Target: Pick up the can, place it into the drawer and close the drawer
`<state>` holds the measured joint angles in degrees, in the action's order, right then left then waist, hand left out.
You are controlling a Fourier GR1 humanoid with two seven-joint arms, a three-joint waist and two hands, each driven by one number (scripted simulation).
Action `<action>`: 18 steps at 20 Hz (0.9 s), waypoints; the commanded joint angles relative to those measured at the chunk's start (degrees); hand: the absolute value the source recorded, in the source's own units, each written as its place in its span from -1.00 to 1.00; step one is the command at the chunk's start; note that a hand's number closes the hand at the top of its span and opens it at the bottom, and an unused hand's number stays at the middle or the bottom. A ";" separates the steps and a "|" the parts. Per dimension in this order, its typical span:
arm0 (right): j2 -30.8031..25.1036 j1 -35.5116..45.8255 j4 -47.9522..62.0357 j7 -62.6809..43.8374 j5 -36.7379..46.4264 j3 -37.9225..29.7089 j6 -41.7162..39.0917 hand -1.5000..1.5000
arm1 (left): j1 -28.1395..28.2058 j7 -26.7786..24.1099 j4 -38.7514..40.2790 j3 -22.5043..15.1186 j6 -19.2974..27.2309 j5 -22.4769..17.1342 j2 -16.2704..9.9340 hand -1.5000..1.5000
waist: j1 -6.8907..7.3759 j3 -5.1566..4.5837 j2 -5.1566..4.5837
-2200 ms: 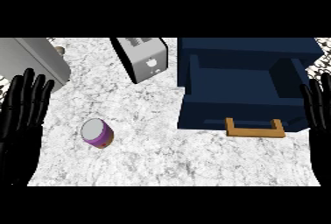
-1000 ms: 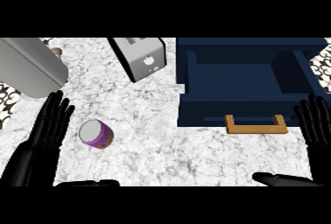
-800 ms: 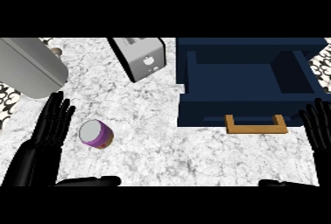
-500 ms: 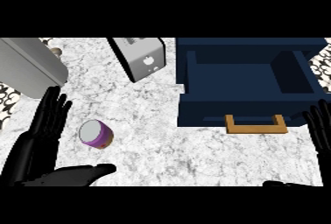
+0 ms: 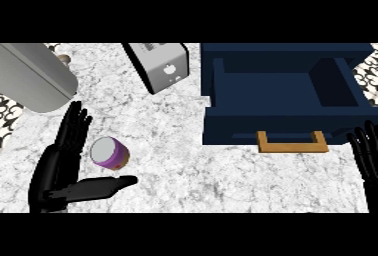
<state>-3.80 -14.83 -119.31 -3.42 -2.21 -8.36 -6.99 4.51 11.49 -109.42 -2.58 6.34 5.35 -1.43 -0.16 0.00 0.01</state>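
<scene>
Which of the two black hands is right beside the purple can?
The left hand, open beside the purple can; the right hand rests far off by the blue drawer.

Counter: white marble pattern with grey veining. Can: purple side, pale silver-grey top. Drawer: dark navy blue inside and out, with a tan, wood-coloured handle. Toaster: silver-grey face and top, black side. Large appliance at upper left: plain light grey. Left hand and right hand: black.
</scene>
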 commanded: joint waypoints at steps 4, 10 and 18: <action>-0.19 -2.03 -0.13 2.54 -2.35 -3.46 -2.66 -1.00 | -3.44 -5.47 8.67 3.31 -0.21 -1.28 -0.08 -1.00 | -0.10 0.00 0.01; 0.14 -0.97 2.60 4.09 -2.26 -4.44 -3.67 -1.00 | -2.01 -11.58 14.72 4.24 1.13 -0.80 0.45 -1.00 | -0.03 0.00 0.00; 2.06 -0.54 -0.28 1.03 0.73 -2.55 -2.68 -1.00 | 1.87 -14.43 15.27 5.25 -0.51 -1.65 -0.46 -1.00 | 0.10 0.00 0.03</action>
<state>-3.21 -14.53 -117.95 -2.14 -2.99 -11.88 -10.05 4.19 -1.58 -93.83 3.04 5.78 3.40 -2.30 -0.10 0.00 0.02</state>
